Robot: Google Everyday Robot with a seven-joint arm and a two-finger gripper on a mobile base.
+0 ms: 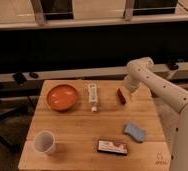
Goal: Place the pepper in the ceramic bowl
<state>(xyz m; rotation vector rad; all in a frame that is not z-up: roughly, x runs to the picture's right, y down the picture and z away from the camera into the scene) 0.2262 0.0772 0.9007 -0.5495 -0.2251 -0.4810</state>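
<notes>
The pepper (120, 95), small, slim and dark red, lies on the wooden table (82, 131) right of centre near the far edge. My gripper (127, 93) hangs down from the white arm at the pepper's right side, very close to it and open; I cannot tell whether it touches. The ceramic bowl (62, 97), round, orange and empty, sits at the table's far left, well apart from the gripper.
A white tube with green marks (92, 96) lies between bowl and pepper. A white cup (44, 142) stands at the near left, a dark flat packet (112, 146) at the near edge, a blue sponge (134, 131) to the right. Dark chairs stand off to the left.
</notes>
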